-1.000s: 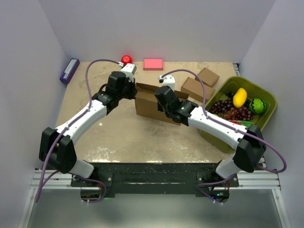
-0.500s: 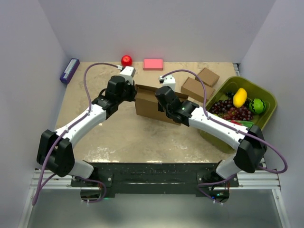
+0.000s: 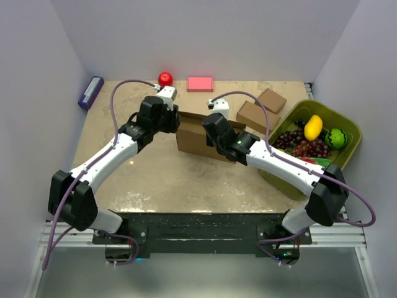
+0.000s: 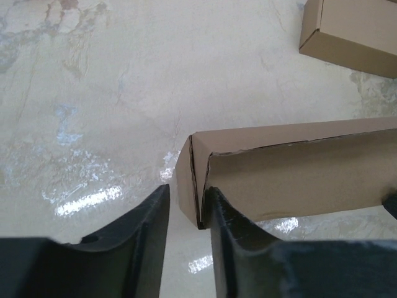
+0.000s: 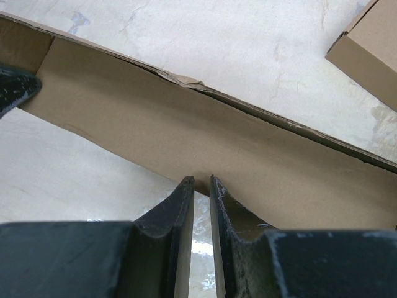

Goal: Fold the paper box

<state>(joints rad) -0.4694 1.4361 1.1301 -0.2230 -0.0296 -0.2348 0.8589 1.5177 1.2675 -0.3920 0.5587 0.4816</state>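
- 2 arms meet at the paper box, which is held over mid-table toward the back, partly raised, with its walls up and its top not closed.
- The right gripper has its jaws narrow, pinching the lower edge of a long cardboard panel. It is likely there to hold that wall steady while the other end is worked.
- The left gripper has its jaws parted a little and straddles the box's left corner. A gap shows between 1 finger and the cardboard, so it looks loose, not clamped.
- That corner shows 2 layers with a seam line, a side flap lying against the end wall. My guess is the left sits there to press or re-take that fold.
- The box is held up above the table by the right gripper, so both wrists reach it from opposite sides.
- The small closed boxes lie near its right end, not touching it.
- The green bin of fruit sits at the far right, well apart.
- Stage, my read: mid-fold, walls forming, closing flaps not done.
- Risk: if the right pinch slips, the panel may spring flat.
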